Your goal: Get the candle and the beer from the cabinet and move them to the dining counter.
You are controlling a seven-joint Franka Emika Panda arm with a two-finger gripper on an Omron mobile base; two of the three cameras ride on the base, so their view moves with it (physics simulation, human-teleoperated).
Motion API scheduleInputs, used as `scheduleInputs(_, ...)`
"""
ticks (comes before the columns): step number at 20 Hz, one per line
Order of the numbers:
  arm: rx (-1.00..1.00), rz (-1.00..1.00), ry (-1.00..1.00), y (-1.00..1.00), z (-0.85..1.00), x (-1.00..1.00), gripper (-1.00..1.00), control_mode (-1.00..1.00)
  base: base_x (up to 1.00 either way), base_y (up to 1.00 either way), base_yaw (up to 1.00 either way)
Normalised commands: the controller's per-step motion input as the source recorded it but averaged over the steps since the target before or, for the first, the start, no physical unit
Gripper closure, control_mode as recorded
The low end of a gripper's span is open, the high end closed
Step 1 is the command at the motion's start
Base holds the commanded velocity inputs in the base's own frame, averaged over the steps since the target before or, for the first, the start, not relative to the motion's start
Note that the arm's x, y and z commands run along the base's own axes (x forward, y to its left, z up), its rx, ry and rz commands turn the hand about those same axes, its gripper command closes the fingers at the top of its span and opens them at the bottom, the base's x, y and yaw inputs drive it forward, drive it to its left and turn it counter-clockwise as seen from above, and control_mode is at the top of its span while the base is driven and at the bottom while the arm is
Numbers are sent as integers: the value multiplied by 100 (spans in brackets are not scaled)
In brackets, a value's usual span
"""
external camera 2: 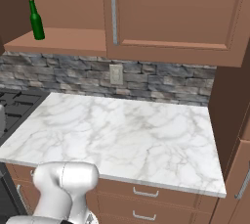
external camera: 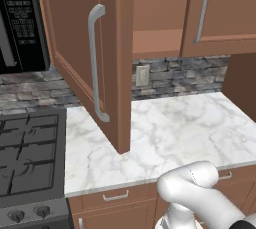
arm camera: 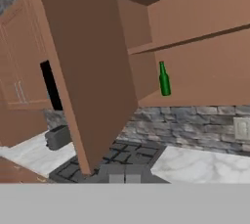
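Wall cabinet (external camera 2: pixel 53 42) with its left door (external camera: pixel 107 58) swung open; the right door (external camera 2: pixel 171 12) is closed. The beer bottle (external camera 2: pixel 35 20) stands upright on the bottom shelf, toward the left and rear of the open compartment, with bare shelf on its right. The candle cannot be made out. The claw (arm camera: pixel 125 174), seen from the hand camera, has its two tips pressed together and holds nothing; it sits low, well apart from the bottle and below shelf height.

Handling, as judged: the bottle is rigid glass, smooth and likely slippery, breakable if tipped, and tall for its base, so it should topple easily. The thicker body below the neck looks the safest place to grip, from the front or right.

Clearance: the open door's edge (arm camera: pixel 83 86) juts out over the marble worktop (external camera: pixel 165 133) and stove (external camera: pixel 30 158), closing off approach from the left. The inner shelf (arm camera: pixel 190 39) above limits lift height. The room over the worktop to the right is open.
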Motion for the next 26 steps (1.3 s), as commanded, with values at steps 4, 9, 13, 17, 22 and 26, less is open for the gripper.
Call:
scheduleInputs(4,8,29,0,-45,0,83,100,-100,0,0,0)
scheduleInputs(9,0,29,0,-2,-5,73,100,-100,0,0,0)
scheduleInputs(13,0,29,-10,5,-19,65,100,-100,0,0,0)
scheduleInputs(17,0,24,-13,21,-13,56,100,-100,0,0,0)
scheduleInputs(22,0,16,-19,37,-7,35,100,-100,0,0,0)
scheduleInputs(26,0,6,-13,49,-1,19,100,-100,0,0,0)
